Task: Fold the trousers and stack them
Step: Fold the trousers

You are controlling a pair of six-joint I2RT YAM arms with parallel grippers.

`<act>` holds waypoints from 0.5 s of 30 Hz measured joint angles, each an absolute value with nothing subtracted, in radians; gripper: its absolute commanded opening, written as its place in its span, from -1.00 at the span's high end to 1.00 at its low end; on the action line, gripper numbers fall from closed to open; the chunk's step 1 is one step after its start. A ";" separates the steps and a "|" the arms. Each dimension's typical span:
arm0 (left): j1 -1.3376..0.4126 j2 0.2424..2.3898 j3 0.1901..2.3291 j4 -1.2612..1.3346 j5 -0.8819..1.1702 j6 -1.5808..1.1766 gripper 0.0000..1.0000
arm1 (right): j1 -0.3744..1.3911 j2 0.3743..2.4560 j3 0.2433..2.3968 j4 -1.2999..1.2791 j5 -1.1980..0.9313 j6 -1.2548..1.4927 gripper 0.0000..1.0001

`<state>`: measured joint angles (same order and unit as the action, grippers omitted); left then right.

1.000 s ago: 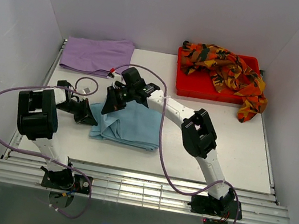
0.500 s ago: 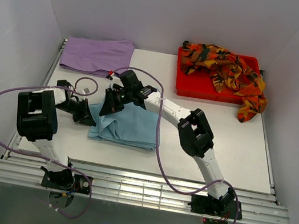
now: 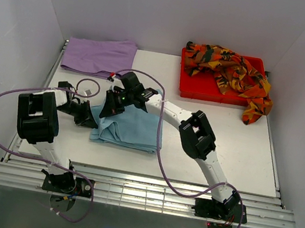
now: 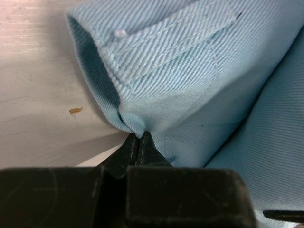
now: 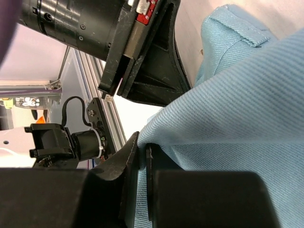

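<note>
The white table [image 3: 251, 155] carries everything, and the folded light blue trousers [image 3: 132, 131] lie on its left half as a flat stack of layers. Behind the blue trousers, toward the far left corner, the lilac trousers [image 3: 99, 55] lie folded flat. Well apart from the blue trousers, behind and to their right, stands a red tray [image 3: 195, 87]. The orange, red and black patterned trousers [image 3: 231, 72] are heaped in it, one end hanging over its right rim. The right arm [image 3: 196, 133] reaches across the blue trousers to their far left corner, where the right gripper [image 5: 142, 147] has its fingers pressed together on a fold of the blue cloth. The left gripper [image 4: 141, 137] sits at the left edge of the blue trousers, its fingers closed tight, pinching the cloth just below a stitched tab [image 4: 175, 33].
</note>
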<state>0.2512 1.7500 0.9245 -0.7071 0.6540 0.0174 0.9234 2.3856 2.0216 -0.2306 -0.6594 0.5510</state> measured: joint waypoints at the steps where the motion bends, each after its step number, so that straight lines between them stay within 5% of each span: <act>1: 0.251 1.750 0.925 -0.707 0.654 0.017 1.00 | 0.924 2.386 2.022 -0.228 -0.659 0.557 0.85; 6: 0.251 1.750 0.925 -0.707 0.654 0.017 0.97 | 0.928 2.386 2.022 -0.208 -0.657 0.574 0.84; 9: 0.251 1.750 0.925 -0.707 0.651 0.016 0.64 | 0.931 2.386 2.022 -0.205 -0.657 0.575 0.85; 13: 0.266 1.741 0.926 -0.715 0.646 0.007 -0.04 | 0.933 2.389 2.019 -0.198 -0.659 0.575 0.84; 15: 0.288 1.720 0.936 -0.737 0.640 0.005 -0.14 | 0.934 2.393 2.017 -0.187 -0.662 0.575 0.70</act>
